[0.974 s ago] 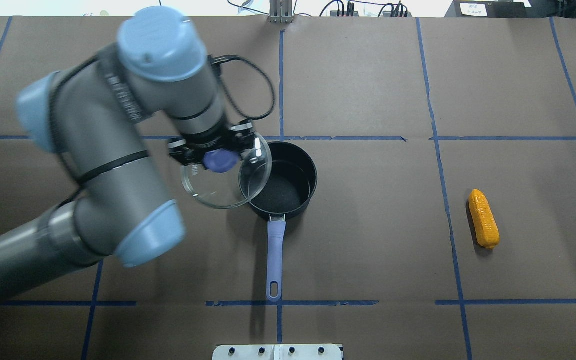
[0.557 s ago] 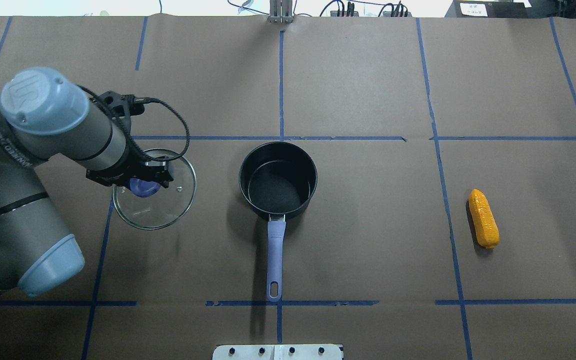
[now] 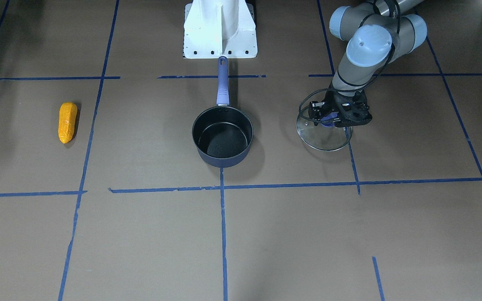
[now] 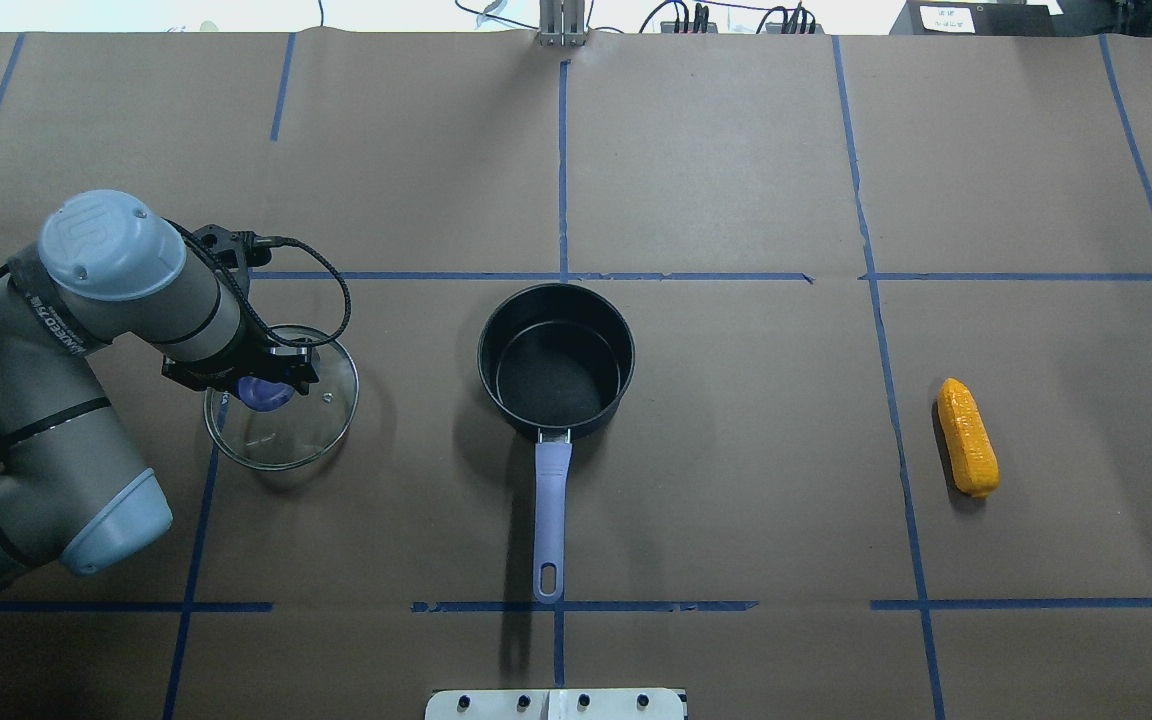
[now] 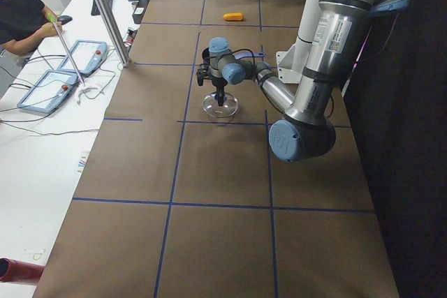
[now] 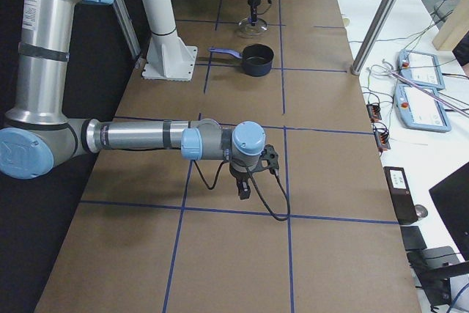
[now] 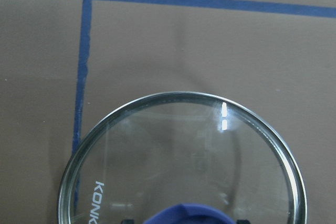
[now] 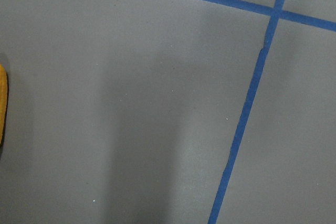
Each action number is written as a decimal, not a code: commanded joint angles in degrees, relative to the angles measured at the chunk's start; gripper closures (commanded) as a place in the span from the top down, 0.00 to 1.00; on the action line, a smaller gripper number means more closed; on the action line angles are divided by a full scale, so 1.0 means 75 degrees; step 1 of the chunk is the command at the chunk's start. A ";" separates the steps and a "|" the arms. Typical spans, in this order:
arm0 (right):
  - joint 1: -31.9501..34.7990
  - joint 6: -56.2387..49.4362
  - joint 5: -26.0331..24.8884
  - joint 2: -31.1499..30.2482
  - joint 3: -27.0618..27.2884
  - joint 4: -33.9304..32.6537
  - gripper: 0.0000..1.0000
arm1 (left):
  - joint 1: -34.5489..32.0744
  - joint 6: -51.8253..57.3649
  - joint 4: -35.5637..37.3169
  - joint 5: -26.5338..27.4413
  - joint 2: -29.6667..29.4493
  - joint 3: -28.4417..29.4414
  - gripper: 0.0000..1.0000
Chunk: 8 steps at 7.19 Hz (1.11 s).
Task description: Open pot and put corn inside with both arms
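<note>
The dark navy pot (image 4: 556,360) stands open mid-table, its purple handle (image 4: 551,500) pointing at the robot; it also shows in the front view (image 3: 222,136). My left gripper (image 4: 261,388) is shut on the purple knob of the round glass lid (image 4: 286,425) and holds it level, low over the table, well left of the pot. I cannot tell whether the lid touches the table. The orange-yellow corn (image 4: 967,437) lies alone at the right. My right gripper (image 6: 244,185) shows only in the exterior right view, empty, and I cannot tell whether it is open or shut. A sliver of the corn (image 8: 2,103) sits at its wrist view's left edge.
The white base plate (image 3: 220,29) stands at the robot's side of the table, just past the handle's end. Blue tape lines cross the brown paper. A metal post (image 5: 105,12) and operator tablets (image 5: 84,57) stand on the far side.
My left arm has carried the glass lid from beside the pot's rim far to the left, then lower and a little further left. The pot and the corn have not moved.
</note>
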 commanded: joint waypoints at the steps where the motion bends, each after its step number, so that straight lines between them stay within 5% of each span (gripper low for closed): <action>1: -0.0333 0.0694 0.0010 0.0107 0.0066 0.0272 1.00 | 0.0007 0.0031 -0.0102 -0.0233 0.0030 0.0185 0.86; 2: -0.0684 0.2174 -0.0001 0.0107 0.0102 0.1214 1.00 | -0.0017 0.0008 -0.0195 -0.0282 0.0054 0.0127 1.00; 5: -0.2251 0.6429 -0.0176 0.0119 0.0183 0.3958 1.00 | -0.0658 0.0101 -0.0208 -0.0575 0.0636 -0.0432 1.00; 8: -0.4373 0.9495 -0.2037 0.0293 0.0864 0.4376 0.98 | -0.1995 0.1821 -0.0196 -0.1489 0.1670 -0.0822 1.00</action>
